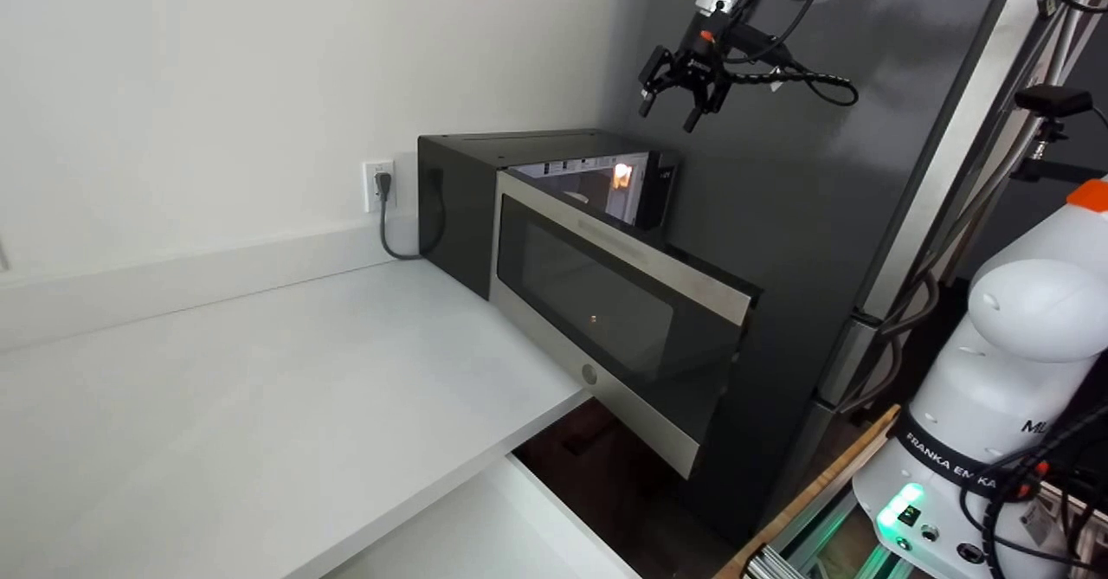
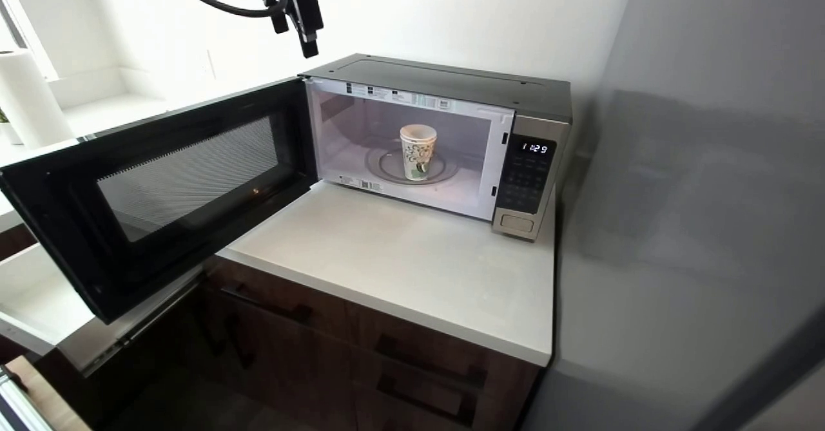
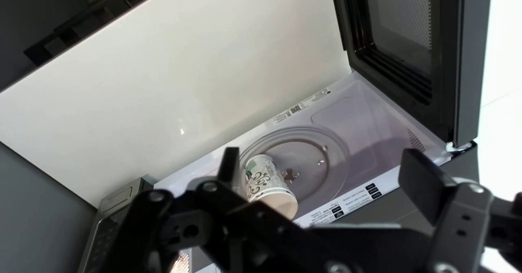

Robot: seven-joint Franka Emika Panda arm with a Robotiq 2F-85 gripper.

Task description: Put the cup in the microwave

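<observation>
In an exterior view, high before a tall dark grey appliance, the gripper, tipped downward and spread wide. Lower, by the wall at the back of the white surface, the microwave, with its door wide open and reaching out past the surface's front edge. A warm glow inside. Just beside, a wall outlet with a dark cord. At the right, the white robot base, with green light low on it.

In an exterior view, straight into the microwave: a patterned paper cup, upright on the round glass turntable, off centre towards the front, with one rim line just under another. On the control panel, lit digits reading 11:29. At the upper edge, partly cut off, the gripper, apart from cup and microwave. Below the surface, a dark brown cabinet front; far left, a white paper roll.

In the wrist view, along the lower edge, the gripper, with a broad gap between its fingers. Beyond, upside down, the inside of the microwave, with the cup on the turntable, partly hidden behind one finger. Toward the upper right, the inner face of the door; upper left, a pale stretch of the surface.
</observation>
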